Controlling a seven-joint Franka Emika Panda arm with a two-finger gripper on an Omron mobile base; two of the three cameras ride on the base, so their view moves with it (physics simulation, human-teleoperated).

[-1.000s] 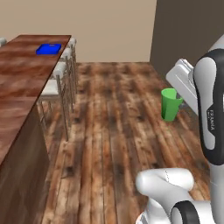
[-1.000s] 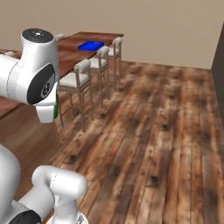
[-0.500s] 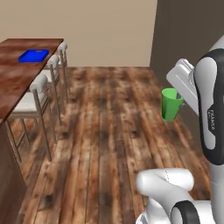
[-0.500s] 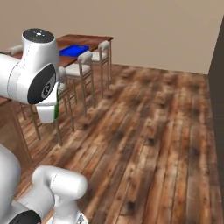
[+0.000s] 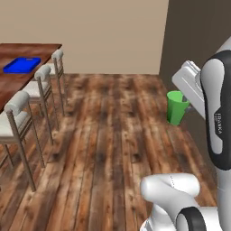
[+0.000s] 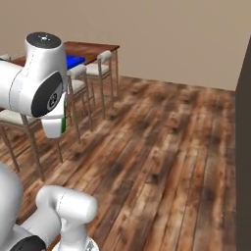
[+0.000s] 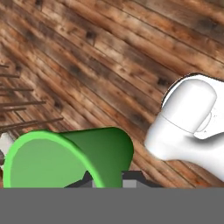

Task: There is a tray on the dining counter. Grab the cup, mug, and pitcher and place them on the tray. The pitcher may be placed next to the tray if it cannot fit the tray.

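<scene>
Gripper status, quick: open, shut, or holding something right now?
Gripper: shut on the cup, the handleless green tumbler, carried in the air above the wood floor.

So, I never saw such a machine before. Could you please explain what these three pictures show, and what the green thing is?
It is a white robot arm on a driving base, in a rendered kitchen. Two pictures come from cameras on the base, behind the arm to its left and right. The third looks along the gripper. The green thing is a handleless cup, and the gripper is shut on it, carrying it above the wooden floor. Ahead stands the dining counter with pale stools beside it. On it lies a blue tray.
</scene>
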